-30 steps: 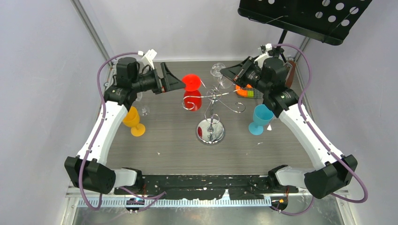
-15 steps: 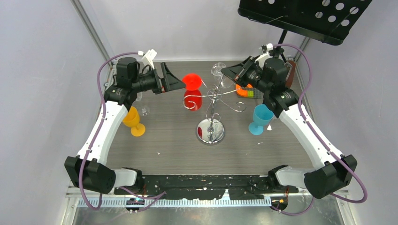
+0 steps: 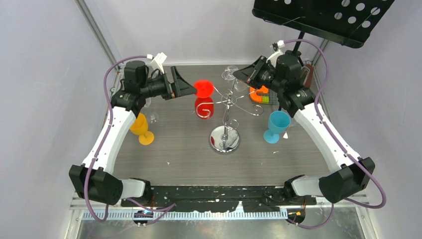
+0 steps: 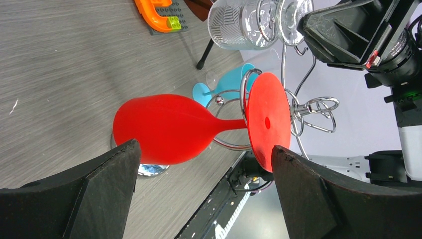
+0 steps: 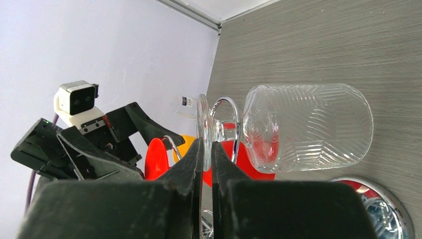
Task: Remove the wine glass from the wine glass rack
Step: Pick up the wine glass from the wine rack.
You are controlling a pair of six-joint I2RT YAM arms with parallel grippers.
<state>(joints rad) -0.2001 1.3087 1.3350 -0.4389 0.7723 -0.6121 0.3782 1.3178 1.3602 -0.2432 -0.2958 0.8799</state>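
We have the right gripper (image 5: 206,147) pinching the clear glass (image 5: 308,127) by its foot, stem crosswise past the tips in the rack (image 3: 224,140); left gripper (image 4: 205,148) spread astride the red glass (image 4: 164,129).

- left arm (image 3: 112,134) stretched along the table's left edge; left gripper (image 3: 191,89) level, jaws wide apart
- right gripper (image 5: 206,154) pinched onto the wine glass (image 5: 308,124) foot

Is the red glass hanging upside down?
Upside down: the red wine glass hangs from the wine glass rack, foot up, bowl down.
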